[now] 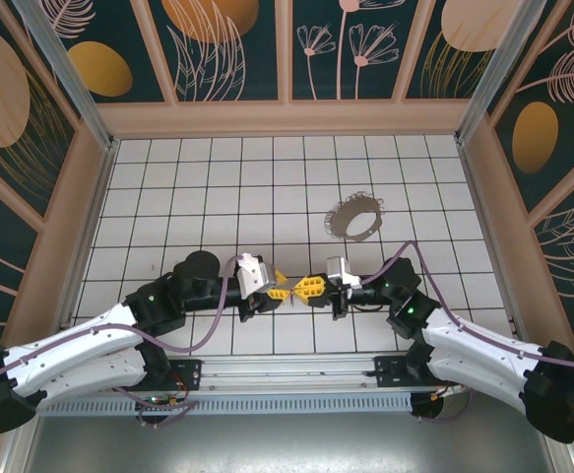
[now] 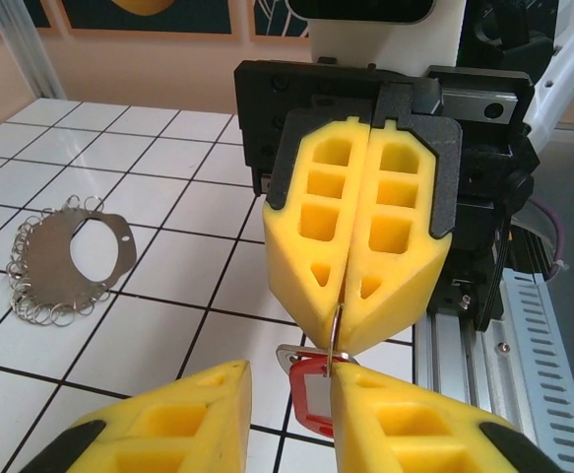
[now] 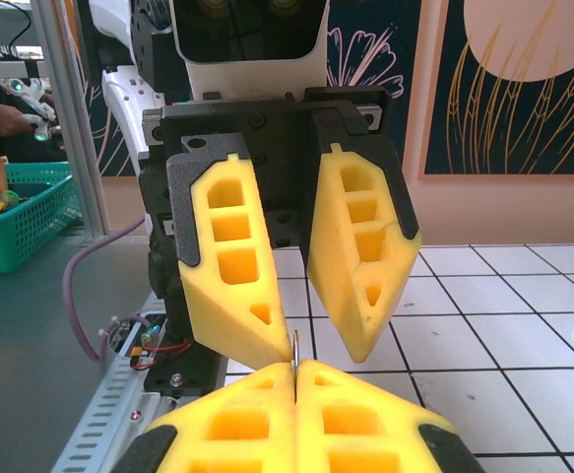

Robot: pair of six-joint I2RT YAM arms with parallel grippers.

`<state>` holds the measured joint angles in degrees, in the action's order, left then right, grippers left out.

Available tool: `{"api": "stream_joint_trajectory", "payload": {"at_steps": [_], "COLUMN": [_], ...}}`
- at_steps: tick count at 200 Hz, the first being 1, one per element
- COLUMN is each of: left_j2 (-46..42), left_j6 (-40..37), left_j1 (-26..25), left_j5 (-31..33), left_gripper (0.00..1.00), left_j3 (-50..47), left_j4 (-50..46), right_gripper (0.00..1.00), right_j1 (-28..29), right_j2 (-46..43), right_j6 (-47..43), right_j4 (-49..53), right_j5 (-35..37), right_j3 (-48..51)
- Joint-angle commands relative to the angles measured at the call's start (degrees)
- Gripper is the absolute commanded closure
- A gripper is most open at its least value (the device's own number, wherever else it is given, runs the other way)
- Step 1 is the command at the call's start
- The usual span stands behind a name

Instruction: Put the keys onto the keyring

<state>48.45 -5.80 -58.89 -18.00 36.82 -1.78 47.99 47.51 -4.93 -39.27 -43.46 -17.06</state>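
Left gripper point(image 1: 278, 288): high over the front of the tiled table point(image 1: 168, 187), pointing right at the other tool; its yellow pads stand apart with a clear gap between them

Right gripper point(image 1: 305, 290): points left, tip to tip with the left gripper; its pads are pressed flat together down their whole length and pinch the key's thin metal part at the very tip

Key point(image 2: 311, 396): a small red piece with a window in it, hanging just under the right gripper's tips by a thin silver bit – held off the table

Key against left gripper: in the left wrist view the red piece sits in the gap between the left gripper's own pads point(image 2: 168, 424), close against the right-hand pad and apart from the left-hand one; whether it touches the right-hand pad I cannot tell

Key from the right wrist: only a thin metal edge point(image 3: 294, 347) stands up out of the seam of the closed pads, with the left gripper's spread fingers on either side of it

Keyring point(image 1: 353, 217): flat on the table beyond the grippers and a little to the right, well apart from both; a grey hoop fringed with small silver loops

Keyring from the left wrist: at the left of the view point(image 2: 70, 261), on the tiles, well apart from the key
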Motion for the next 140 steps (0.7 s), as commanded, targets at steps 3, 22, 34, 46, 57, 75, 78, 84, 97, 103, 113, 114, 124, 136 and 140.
{"api": "stream_joint_trajectory", "payload": {"at_steps": [3,22,34,46,57,75,78,84,97,103,113,114,124,136,140], "left_j2": [-0.1,0.1,0.3,0.4,0.5,0.8,0.8,0.9,1.1,1.3,1.4,1.4,1.6,1.6,1.5], "left_j6": [0.1,-0.1,-0.2,-0.3,-0.3,-0.5,-0.5,-0.5,-0.6,-0.7,-0.9,-0.9,-1.0,-1.4,-1.5], "left_j1": [-0.2,-0.2,-0.2,-0.2,-0.2,-0.2,-0.2,-0.2,-0.3,-0.2,-0.3,-0.2,-0.2,-0.3,-0.2], "left_j5": [-1.7,-1.9,-2.0,-2.1,-2.3,-2.5,-2.5,-2.5,-2.4,-2.3,-2.3,-2.3,-2.3,-2.4,-2.4], "left_gripper": [0.75,0.76,0.76,0.76,0.76,0.76,0.76,0.77,0.78,0.79,0.81,0.81,0.83,0.86,0.87], "left_j3": [1.4,1.3,1.3,1.3,1.2,1.1,1.1,1.1,1.1,1.1,1.1,1.1,1.1,1.1,1.0], "left_j4": [1.4,1.4,1.5,1.7,1.8,1.8,1.8,1.8,1.8,1.8,1.8,1.8,1.6,1.6,1.6], "right_gripper": [1.0,1.0,1.0,1.0,1.0,1.0,1.0,1.0,1.0,1.0,1.0,1.0,1.0,1.0,1.0], "right_j1": [-0.4,-0.4,-0.4,-0.4,-0.4,-0.4,-0.4,-0.4,-0.4,-0.4,-0.4,-0.4,-0.4,-0.3,-0.3], "right_j2": [0.2,0.5,0.8,1.3,1.7,2.0,2.0,2.1,2.1,2.1,2.1,2.1,2.1,2.2,2.2], "right_j6": [0.8,0.8,0.7,0.5,0.3,0.3,0.2,0.1,0.0,0.1,0.0,0.1,0.0,0.1,0.0], "right_j4": [-3.1,-3.2,-3.0,-2.5,-2.2,-2.4,-2.4,-2.2,-2.3,-2.4,-2.5,-2.5,-2.5,-2.5,-2.5], "right_j5": [-0.8,-0.8,-0.9,-1.0,-1.3,-1.5,-1.5,-1.5,-1.7,-1.6,-1.7,-1.8,-1.7,-1.9,-1.8], "right_j3": [0.5,0.3,0.1,-0.2,-0.5,-0.5,-0.5,-0.7,-0.6,-0.5,-0.6,-0.5,-0.5,-0.5,-0.5]}}
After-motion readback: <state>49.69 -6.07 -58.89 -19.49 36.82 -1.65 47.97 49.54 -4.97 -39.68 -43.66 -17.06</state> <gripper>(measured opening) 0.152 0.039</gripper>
